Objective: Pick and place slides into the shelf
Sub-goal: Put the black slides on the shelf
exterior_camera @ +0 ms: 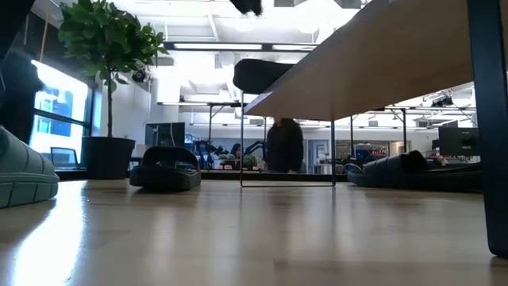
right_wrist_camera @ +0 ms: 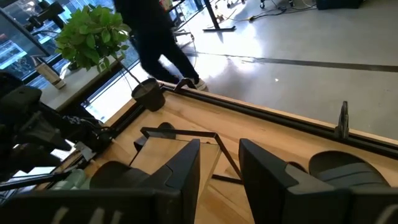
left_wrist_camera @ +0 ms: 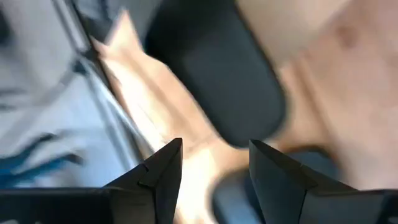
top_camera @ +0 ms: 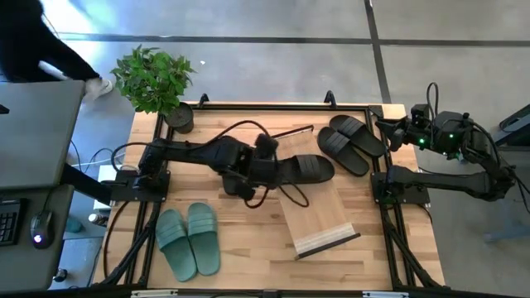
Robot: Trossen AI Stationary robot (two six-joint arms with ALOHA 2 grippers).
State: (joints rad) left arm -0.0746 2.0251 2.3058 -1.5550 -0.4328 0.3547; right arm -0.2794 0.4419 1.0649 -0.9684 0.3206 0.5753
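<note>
My left gripper (top_camera: 269, 170) is open at the table's middle, over the far end of the shelf (top_camera: 319, 219), a level light-wood plank (exterior_camera: 381, 71). A black slide (top_camera: 308, 168) lies at that far end, just right of the gripper; in the left wrist view the blurred black slide (left_wrist_camera: 230, 81) shows beyond the open fingers (left_wrist_camera: 214, 149). Another black slide (exterior_camera: 165, 171) rests sole-down on the table, mostly hidden under the left arm in the high view. A black pair (top_camera: 352, 142) lies far right, a green pair (top_camera: 189, 238) near left. My right gripper (right_wrist_camera: 219, 144) waits open at the far right corner (top_camera: 396, 132).
A potted plant (top_camera: 153, 79) stands at the far left corner. Black cables loop over the table around the left arm (top_camera: 248, 128). A person (top_camera: 33, 50) walks beyond the far left edge. Bare wood shows between the green pair and the shelf (top_camera: 248, 248).
</note>
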